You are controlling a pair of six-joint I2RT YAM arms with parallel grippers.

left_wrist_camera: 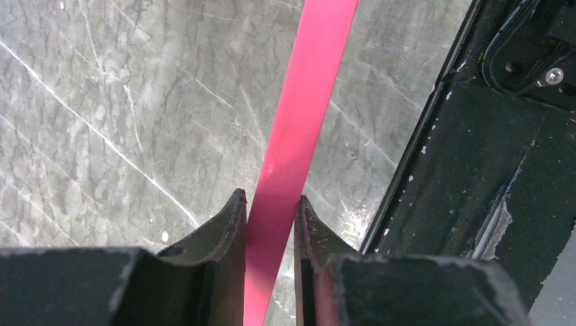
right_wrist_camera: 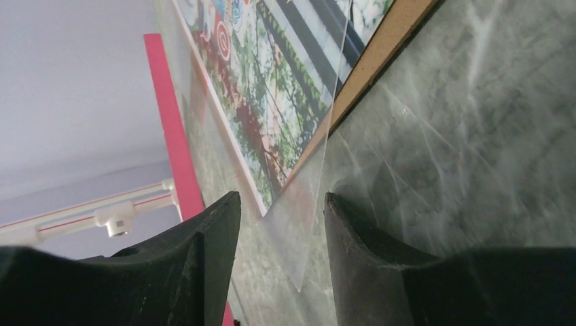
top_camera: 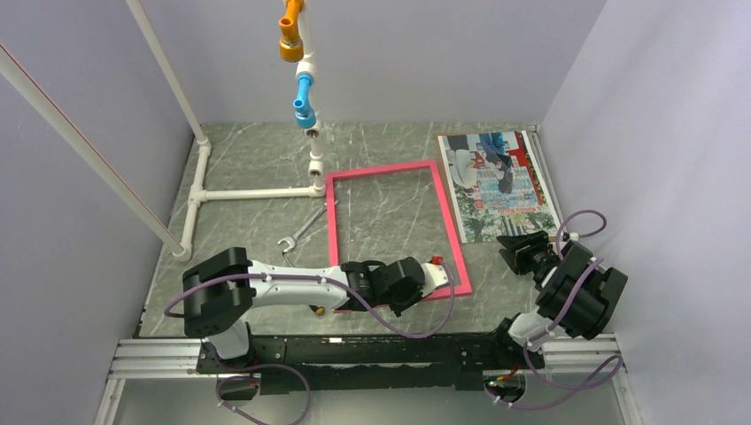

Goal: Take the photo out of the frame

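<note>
Left gripper (left_wrist_camera: pixel 270 200) is clamped on the frame's (top_camera: pixel 447 212) near edge; right gripper (right_wrist_camera: pixel 281 195) is held open around a clear sheet's (right_wrist_camera: pixel 299 231) corner.
The photo (top_camera: pixel 496 186) is seen outside the frame, just right of it, on a brown board (right_wrist_camera: pixel 380 61).

A: What do the arms look like on your feed?
B: I see the left arm (top_camera: pixel 292 279) in white link shells with black joint housings. Right arm (top_camera: pixel 580 297) reads mostly black blocks. Purple cables (top_camera: pixel 416 326) loop off both.
A: Grippers?
B: Left gripper (left_wrist_camera: pixel 270 197): matte black wedge fingers (left_wrist_camera: pixel 217 234), edges chipped and scuffed grey. Right gripper (right_wrist_camera: pixel 282 195): same black, cleaner.
</note>
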